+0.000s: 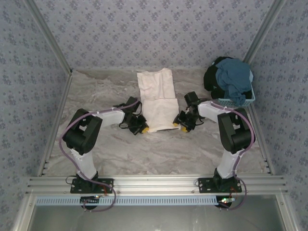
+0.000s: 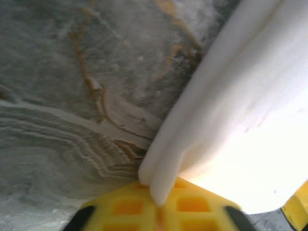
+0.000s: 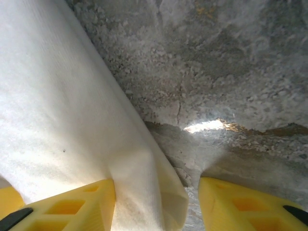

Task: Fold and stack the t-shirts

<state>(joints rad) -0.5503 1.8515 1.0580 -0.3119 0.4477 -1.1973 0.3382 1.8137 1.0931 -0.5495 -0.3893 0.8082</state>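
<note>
A cream-white t-shirt point(image 1: 156, 98) lies in a long folded strip at the middle of the table, its near part doubled over. My left gripper point(image 1: 143, 129) is at the strip's near left corner, and in the left wrist view the yellow jaws point(image 2: 161, 211) are shut on a pinched fold of the t-shirt point(image 2: 240, 106). My right gripper point(image 1: 182, 126) is at the near right corner. Its yellow fingers point(image 3: 72, 207) stand apart, with the corner of the t-shirt point(image 3: 62, 120) lying between them against the left finger. A teal-blue t-shirt point(image 1: 233, 79) and a black one point(image 1: 211, 77) are heaped at the back right.
The heaped shirts sit in a small light-blue lattice basket point(image 1: 240, 101) by the right wall. The marbled table top point(image 1: 120, 149) is walled on three sides. Both arm bases are bolted to the aluminium rail point(image 1: 154, 185) at the near edge.
</note>
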